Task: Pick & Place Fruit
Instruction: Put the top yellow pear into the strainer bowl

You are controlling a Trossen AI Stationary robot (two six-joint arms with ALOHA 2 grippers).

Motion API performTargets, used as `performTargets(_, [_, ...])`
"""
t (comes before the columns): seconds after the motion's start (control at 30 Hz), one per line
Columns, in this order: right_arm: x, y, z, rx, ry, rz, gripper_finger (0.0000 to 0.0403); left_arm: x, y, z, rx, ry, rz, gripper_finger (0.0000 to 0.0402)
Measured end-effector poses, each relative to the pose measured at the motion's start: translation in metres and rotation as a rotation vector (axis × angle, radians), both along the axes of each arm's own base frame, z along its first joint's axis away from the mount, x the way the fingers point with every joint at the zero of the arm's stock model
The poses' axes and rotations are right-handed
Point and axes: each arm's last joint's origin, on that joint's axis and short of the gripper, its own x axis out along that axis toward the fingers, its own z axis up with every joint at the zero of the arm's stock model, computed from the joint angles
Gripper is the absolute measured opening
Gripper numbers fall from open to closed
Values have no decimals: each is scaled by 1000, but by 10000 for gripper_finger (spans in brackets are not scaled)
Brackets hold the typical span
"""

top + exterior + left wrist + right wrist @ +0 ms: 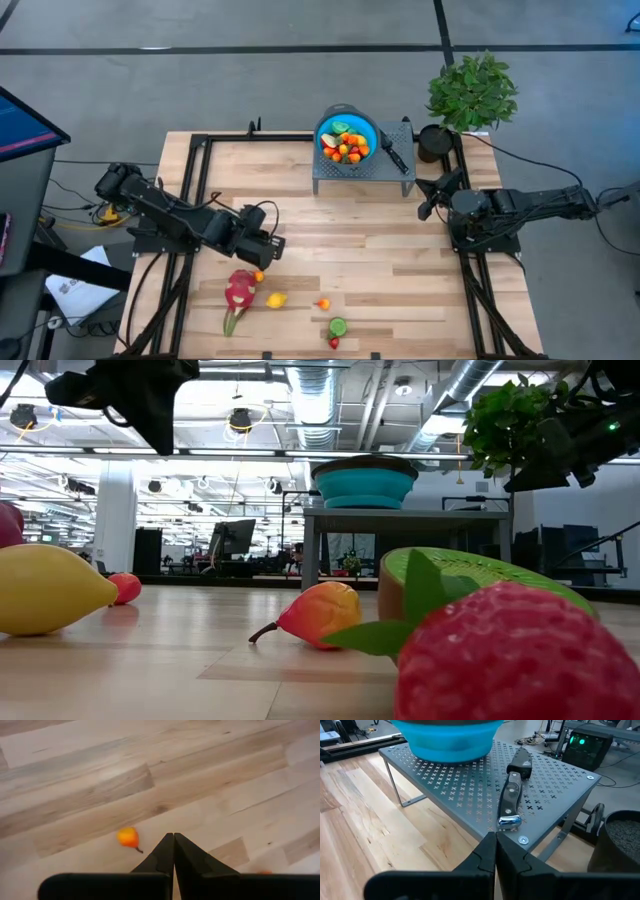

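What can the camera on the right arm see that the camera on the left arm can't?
Only the right wrist view shows the blue bowl sitting on the grey metal rack, the black-handled knife lying on that rack beside the bowl, and the dark plant pot.

Only the left wrist view shows a small orange fruit lying alone on the boards.

Both show the wooden table and that arm's own shut, empty gripper: the right gripper and the left gripper.
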Motion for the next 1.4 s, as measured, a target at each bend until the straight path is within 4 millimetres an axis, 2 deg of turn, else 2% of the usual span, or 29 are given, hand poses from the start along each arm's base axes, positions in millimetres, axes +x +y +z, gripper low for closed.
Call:
performTargets(0.23, [0,0,0,0,4,0,0,-1,0,-2,8,13,-12,4])
performTargets(0.37, [-1,0,-1,-1,13,0,0,-7,2,-19,-32,81,4,27])
performTargets(0.6, [-1,0,-1,0,12,-1,0,-23,7,-53,-138,183,208,133])
performTargets(0.83, [-1,0,-1,0,12,-1,0,-24,7,-63,-145,172,223,250])
performTargets(1.0, [-1,0,-1,0,11,-1,0,-26,8,-72,-145,164,222,304])
performTargets(1.17, [-1,0,-1,0,12,-1,0,-30,10,-90,-140,150,224,325])
performTargets(1.4, [-1,0,-1,0,12,-1,0,-24,10,-108,-165,-13,209,312])
